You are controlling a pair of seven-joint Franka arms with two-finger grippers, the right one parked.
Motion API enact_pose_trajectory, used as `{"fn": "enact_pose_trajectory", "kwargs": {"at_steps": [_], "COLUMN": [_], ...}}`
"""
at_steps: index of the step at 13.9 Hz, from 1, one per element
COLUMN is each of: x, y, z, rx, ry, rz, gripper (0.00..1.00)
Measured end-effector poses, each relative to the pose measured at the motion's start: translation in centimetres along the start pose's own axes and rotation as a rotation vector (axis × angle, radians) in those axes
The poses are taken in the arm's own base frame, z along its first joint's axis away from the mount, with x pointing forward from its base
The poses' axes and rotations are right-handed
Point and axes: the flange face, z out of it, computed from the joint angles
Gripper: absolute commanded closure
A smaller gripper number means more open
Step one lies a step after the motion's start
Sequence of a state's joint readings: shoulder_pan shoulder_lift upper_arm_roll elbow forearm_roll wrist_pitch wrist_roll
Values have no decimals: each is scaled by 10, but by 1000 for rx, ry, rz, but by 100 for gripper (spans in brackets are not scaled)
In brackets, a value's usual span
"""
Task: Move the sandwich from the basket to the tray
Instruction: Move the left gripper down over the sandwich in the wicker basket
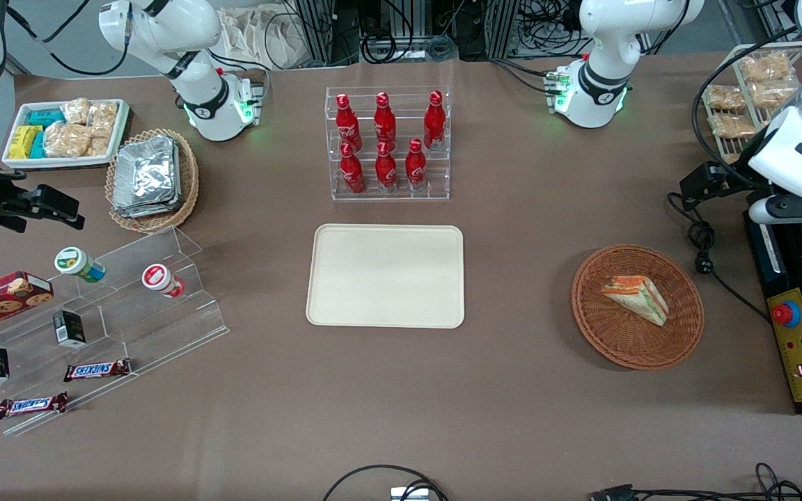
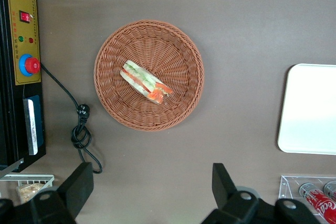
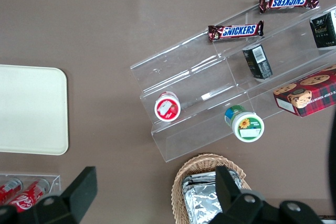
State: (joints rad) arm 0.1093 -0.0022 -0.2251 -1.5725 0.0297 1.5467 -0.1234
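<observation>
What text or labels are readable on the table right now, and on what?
"SNICKERS": on the two chocolate bars on the clear stand.
Red bottles: white script, too small to read.
Cookie box, dark cartons, cup lids: print unreadable.
Control box: no legible text.
Gripper hangs above the basket, jaws open.

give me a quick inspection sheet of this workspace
surface: brown table, flat
job's things: sandwich lies in the basket; tray bare
clutter: red bottles in a clear rack, foil packs in an oval basket, snack bars and cups on clear steps
grippers: gripper open, above the table beside the basket
cables: black cable beside the basket
surroundings: control box with red button
</observation>
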Motion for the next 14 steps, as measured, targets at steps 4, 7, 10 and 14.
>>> {"fn": "enact_pose_trajectory", "kwargs": {"at_steps": [4,7,10,14], "x": [0,0,8,28], "y": [0,1,-8,-23], "z": [0,1,23,90], "rx": [-1,-19,-22,-12], "ry": [-1,-6,-41,-68], "rz": [0,-10,-180,-514], "gripper": [0,0,0,0]}}
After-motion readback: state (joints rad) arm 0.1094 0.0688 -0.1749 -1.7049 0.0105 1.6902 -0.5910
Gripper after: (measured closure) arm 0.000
